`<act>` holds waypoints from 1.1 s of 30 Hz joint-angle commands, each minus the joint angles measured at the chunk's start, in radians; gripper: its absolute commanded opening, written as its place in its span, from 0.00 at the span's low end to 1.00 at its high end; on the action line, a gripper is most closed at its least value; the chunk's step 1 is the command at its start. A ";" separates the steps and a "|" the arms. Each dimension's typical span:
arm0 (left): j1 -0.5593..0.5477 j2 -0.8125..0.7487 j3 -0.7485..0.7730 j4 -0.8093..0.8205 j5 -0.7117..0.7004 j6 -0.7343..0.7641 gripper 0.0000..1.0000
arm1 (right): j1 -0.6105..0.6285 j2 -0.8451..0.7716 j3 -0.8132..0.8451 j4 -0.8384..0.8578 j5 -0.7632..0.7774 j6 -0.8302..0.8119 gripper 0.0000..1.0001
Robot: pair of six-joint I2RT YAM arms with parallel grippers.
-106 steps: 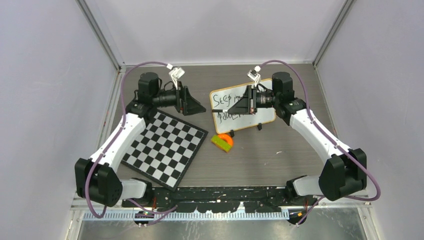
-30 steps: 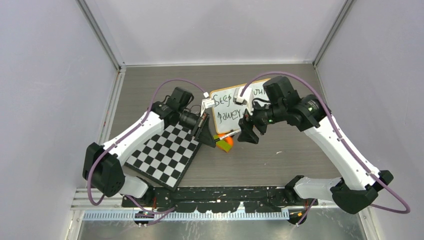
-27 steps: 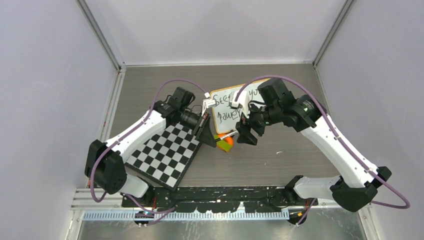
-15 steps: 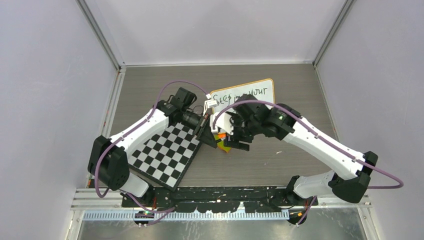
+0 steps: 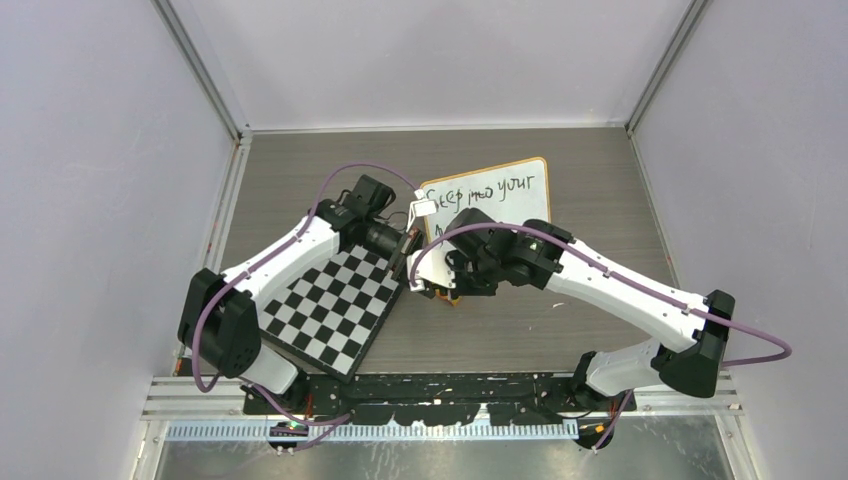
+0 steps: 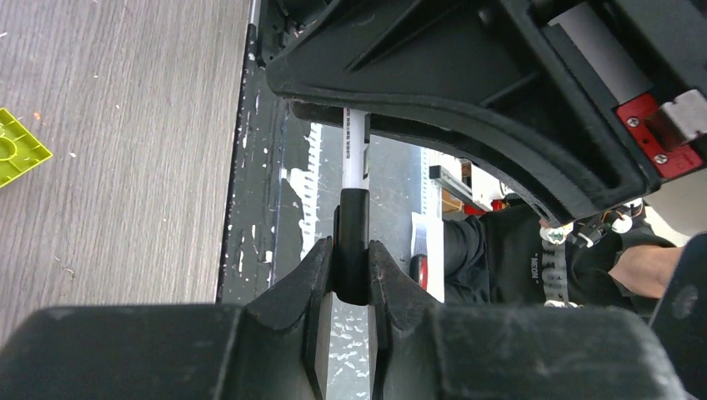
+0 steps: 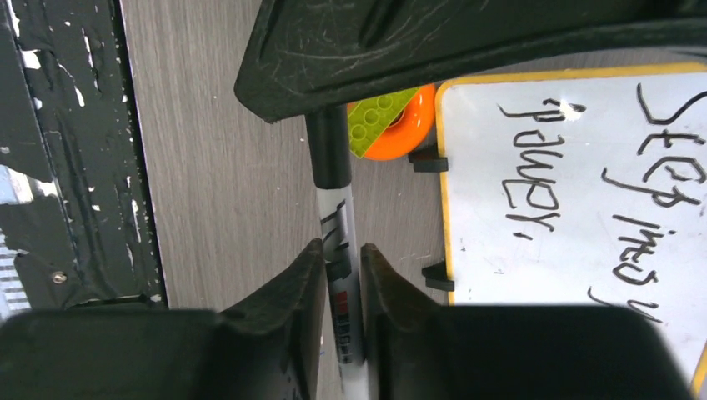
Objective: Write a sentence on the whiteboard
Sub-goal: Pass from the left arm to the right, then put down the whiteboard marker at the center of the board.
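Observation:
The whiteboard [image 5: 520, 205] stands at the back centre, and the sentence [image 5: 488, 190] shows its top line in the top view; the right wrist view shows both lines of the sentence [image 7: 584, 158]. A marker [image 7: 337, 229] spans the two grippers, low in front of the board's left end. My left gripper [image 6: 351, 250] is shut on the marker's black cap [image 6: 351, 237]. My right gripper [image 7: 340, 250] is shut on its white printed barrel. In the top view the left gripper [image 5: 414, 274] and right gripper [image 5: 446, 280] meet tip to tip.
A black-and-white chequered board [image 5: 330, 300] lies tilted at the left under my left arm. An orange and green toy [image 7: 390, 117] sits on the table by the whiteboard's near corner. A yellow-green plate [image 6: 17, 154] shows at the left wrist view's edge.
My right arm came down and turned its gripper to the marker in my left gripper, and its jaws are now round the barrel. The left gripper closed on the marker and moved down.

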State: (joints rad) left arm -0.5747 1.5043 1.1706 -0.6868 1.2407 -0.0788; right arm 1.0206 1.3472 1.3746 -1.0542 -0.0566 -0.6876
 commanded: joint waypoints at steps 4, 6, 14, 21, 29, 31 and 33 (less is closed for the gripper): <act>0.000 -0.022 0.027 0.003 0.033 0.025 0.00 | 0.016 -0.026 0.006 0.007 0.012 -0.013 0.01; 0.000 -0.029 0.030 0.002 0.024 0.027 0.05 | 0.015 -0.031 0.006 0.013 0.012 -0.007 0.01; 0.023 -0.041 0.066 -0.038 -0.015 0.059 0.48 | 0.014 -0.057 -0.015 0.027 0.046 0.006 0.00; 0.130 -0.082 0.072 0.023 -0.021 0.016 0.65 | -0.033 -0.090 -0.031 0.054 0.015 0.080 0.00; 0.309 -0.158 -0.012 0.306 -0.077 -0.169 0.90 | -0.328 -0.078 0.019 0.067 -0.246 0.296 0.00; 0.332 -0.154 -0.002 0.291 -0.107 -0.140 0.98 | -0.422 -0.079 0.018 0.078 -0.291 0.339 0.00; 0.345 -0.145 0.023 0.231 -0.158 -0.078 1.00 | -0.523 -0.086 0.017 0.087 -0.334 0.392 0.00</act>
State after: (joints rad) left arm -0.2535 1.3724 1.1702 -0.4736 1.1645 -0.1986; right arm 0.6300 1.2846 1.3510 -1.0103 -0.2489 -0.4320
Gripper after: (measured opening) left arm 0.973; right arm 0.171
